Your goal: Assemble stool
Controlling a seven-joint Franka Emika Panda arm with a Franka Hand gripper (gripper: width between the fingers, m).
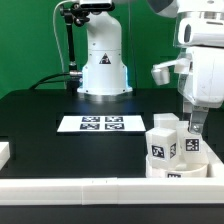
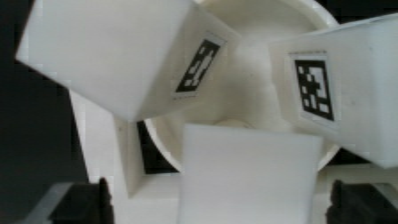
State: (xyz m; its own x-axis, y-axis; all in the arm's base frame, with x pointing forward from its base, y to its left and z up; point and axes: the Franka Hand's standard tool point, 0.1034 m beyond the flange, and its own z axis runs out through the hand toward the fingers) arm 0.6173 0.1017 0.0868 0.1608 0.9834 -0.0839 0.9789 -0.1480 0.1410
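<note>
The round white seat [image 1: 170,168] lies at the front on the exterior view's right, by the front rail. Two tagged white block legs stand on it: one [image 1: 160,142] free, the other [image 1: 192,146] under my gripper [image 1: 194,128]. In the wrist view the seat [image 2: 249,60] fills the background, with two legs [image 2: 107,50] [image 2: 347,80] standing out from it. A third leg [image 2: 249,170] lies between my black fingers [image 2: 75,200], against the seat. My gripper [image 2: 222,205] is closing on this leg.
The marker board [image 1: 100,124] lies flat mid-table. The arm's white base [image 1: 103,65] stands at the back. A long white rail [image 1: 70,190] runs along the front edge, and a white rail end [image 1: 5,152] shows at the exterior view's left.
</note>
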